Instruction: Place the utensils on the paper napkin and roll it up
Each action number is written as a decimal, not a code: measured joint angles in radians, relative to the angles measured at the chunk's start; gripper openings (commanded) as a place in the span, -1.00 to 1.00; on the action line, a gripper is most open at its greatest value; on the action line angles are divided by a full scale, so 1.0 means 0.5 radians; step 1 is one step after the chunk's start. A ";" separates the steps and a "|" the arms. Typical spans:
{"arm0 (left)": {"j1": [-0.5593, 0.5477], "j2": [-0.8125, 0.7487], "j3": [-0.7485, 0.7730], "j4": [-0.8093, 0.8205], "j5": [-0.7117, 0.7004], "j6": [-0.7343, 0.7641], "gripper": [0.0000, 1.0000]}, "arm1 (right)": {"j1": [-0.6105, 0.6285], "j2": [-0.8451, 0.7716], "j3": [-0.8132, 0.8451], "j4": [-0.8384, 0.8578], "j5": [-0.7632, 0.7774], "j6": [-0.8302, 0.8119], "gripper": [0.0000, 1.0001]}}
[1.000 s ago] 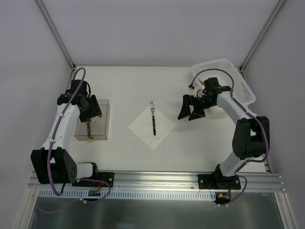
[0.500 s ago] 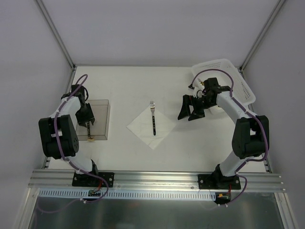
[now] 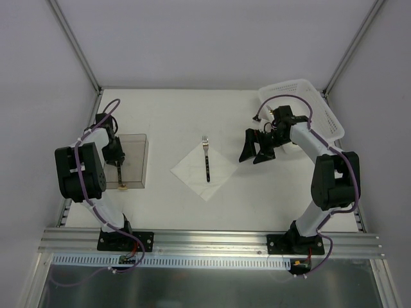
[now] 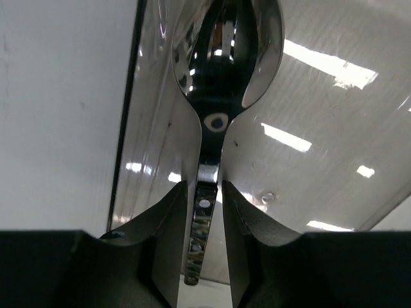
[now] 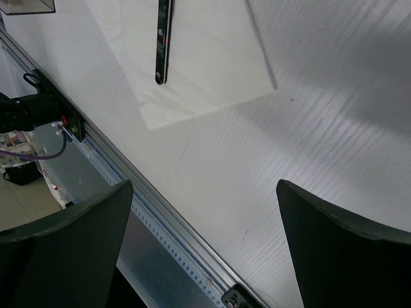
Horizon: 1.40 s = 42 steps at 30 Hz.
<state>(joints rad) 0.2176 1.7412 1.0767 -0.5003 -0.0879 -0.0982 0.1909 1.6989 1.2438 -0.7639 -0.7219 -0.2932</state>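
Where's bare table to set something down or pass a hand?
Free: far strip of off-white table between clear plastic box and white lattice basket; near strip between white paper napkin and metal front rail. Crowded: open right gripper right of the napkin; left gripper flanking the shiny silver spoon inside the box.

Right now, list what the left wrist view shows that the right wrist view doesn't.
Left wrist only: the spoon, its handle between the fingers of the left end effector. Right wrist only: the fork lying on the paper napkin, the open right end effector, the front rail. Both: the white table and the clear box, only its corner in the right wrist view.
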 measured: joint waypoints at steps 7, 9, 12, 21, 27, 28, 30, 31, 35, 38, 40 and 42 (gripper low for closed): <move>0.000 0.034 0.016 0.045 0.034 0.026 -0.71 | 0.000 0.005 0.000 0.000 0.000 0.000 0.98; 0.000 0.028 0.014 0.049 0.056 0.025 -0.81 | 0.000 0.004 0.000 0.000 0.000 -0.001 0.99; 0.000 0.001 -0.002 0.056 0.080 0.018 -0.96 | 0.000 0.005 0.000 0.000 0.000 0.000 0.98; -0.043 -0.476 0.083 -0.082 0.288 -0.133 -1.00 | 0.000 0.004 0.000 0.000 0.000 0.001 0.98; -0.401 -0.615 0.623 -0.269 0.281 -0.313 -1.00 | -0.001 0.005 0.001 0.000 0.005 0.001 0.98; -0.513 -0.605 0.710 -0.288 0.266 -0.357 -1.00 | -0.001 0.004 0.002 -0.001 0.008 0.001 0.98; -0.761 -0.553 0.869 -0.314 0.265 -0.449 -1.00 | -0.002 0.004 0.005 0.000 0.008 0.001 0.98; -0.870 -0.510 0.932 -0.324 0.267 -0.502 -1.00 | -0.005 0.004 0.006 0.000 0.008 0.001 0.98; -1.232 -0.224 1.060 -0.347 0.266 -0.690 -1.00 | -0.024 0.004 0.006 -0.001 0.008 0.000 0.98; -1.445 0.103 1.127 -0.395 0.219 -0.835 -1.00 | -0.060 0.004 0.006 -0.001 0.008 0.000 0.98; -1.551 0.311 1.180 -0.426 0.204 -0.897 -1.00 | -0.081 0.003 0.006 -0.001 0.008 -0.001 0.98; -1.634 0.494 1.242 -0.447 0.211 -0.961 -1.00 | -0.096 0.001 0.005 -0.001 0.008 -0.001 0.99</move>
<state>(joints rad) -0.5995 1.9884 1.6978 -0.7238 0.0177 -0.5785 0.1429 1.6993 1.2465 -0.7643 -0.7177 -0.2935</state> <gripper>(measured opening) 0.142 0.991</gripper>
